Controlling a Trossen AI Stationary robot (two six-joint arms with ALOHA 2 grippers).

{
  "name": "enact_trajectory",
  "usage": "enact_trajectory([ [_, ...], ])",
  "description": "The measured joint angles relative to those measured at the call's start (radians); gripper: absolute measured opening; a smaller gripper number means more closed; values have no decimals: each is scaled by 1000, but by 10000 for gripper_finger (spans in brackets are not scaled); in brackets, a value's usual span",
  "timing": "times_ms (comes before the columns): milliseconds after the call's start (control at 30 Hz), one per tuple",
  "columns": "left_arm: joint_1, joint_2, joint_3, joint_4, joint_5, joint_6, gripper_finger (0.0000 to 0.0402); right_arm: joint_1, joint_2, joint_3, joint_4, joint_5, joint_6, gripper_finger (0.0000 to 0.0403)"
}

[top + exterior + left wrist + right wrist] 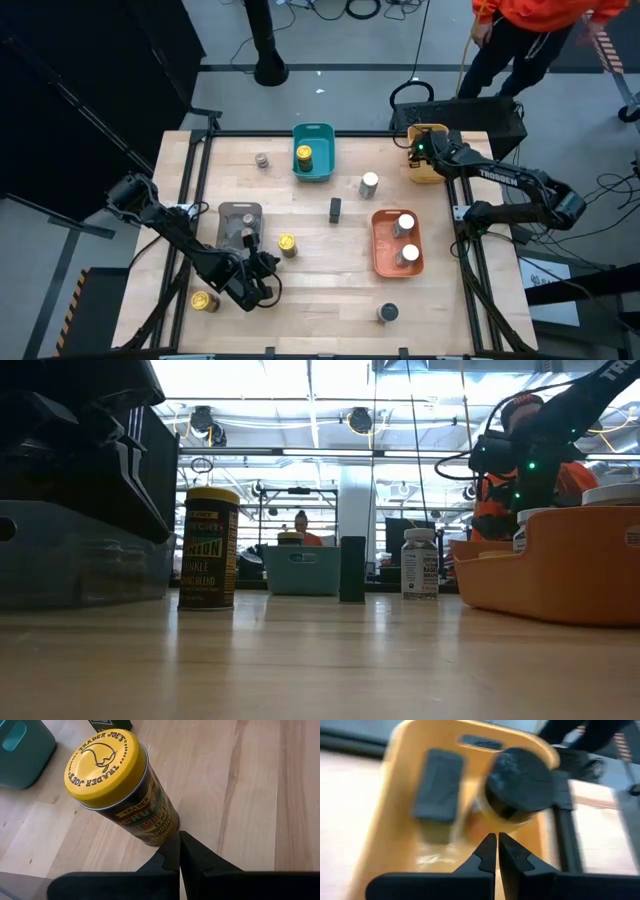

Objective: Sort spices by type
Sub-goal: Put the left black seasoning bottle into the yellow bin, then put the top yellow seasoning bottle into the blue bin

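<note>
- Left gripper sits at the near-left of the table, fingers pressed together on nothing. Its wrist view shows the closed tips just beside the base of a yellow-lidded jar, which stands upright on bare wood.
- Right gripper hovers over the yellow tray at the far right edge, fingers together and empty. The right wrist view shows a black-capped jar and a flat dark slim tin lying inside that tray.
- Spices so far: one yellow-lidded jar in the teal tray, two white-capped jars in the orange tray, grey-topped jars in the grey tray.
- Loose on the table: another yellow-lidded jar near the front left corner, a white-capped jar, a slim black tin, a grey-topped jar and a dark-topped jar.
- Risk: the left fingers are shut right beside the jar; any forward motion before they part would probably push or tip it.
- Risk: the jar is tall and narrow, so a high or off-centre pinch could topple it.
- Risk: the right arm's closed tips are close to the jar in the tray; dropping lower could knock it over.
</note>
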Motion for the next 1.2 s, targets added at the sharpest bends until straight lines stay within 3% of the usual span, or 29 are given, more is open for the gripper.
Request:
enact_trajectory([
  [433, 0, 0, 107, -8, 1, 90, 4, 342, -134, 8, -17, -66, 112, 0],
  [667, 0, 0, 215, -11, 9, 222, 4, 477, -239, 93, 2, -113, -26, 0],
  [933, 48, 0, 390, -38, -8, 447, 4, 635, -349, 124, 193, -195, -212, 0],
  [1000, 82, 0, 449, -123, 40, 421, 4, 674, -361, 124, 198, -193, -229, 0],
  [1200, 213, -6, 581, -316, 389, 277, 4, 727, -354, 124, 200, -193, -287, 0],
])
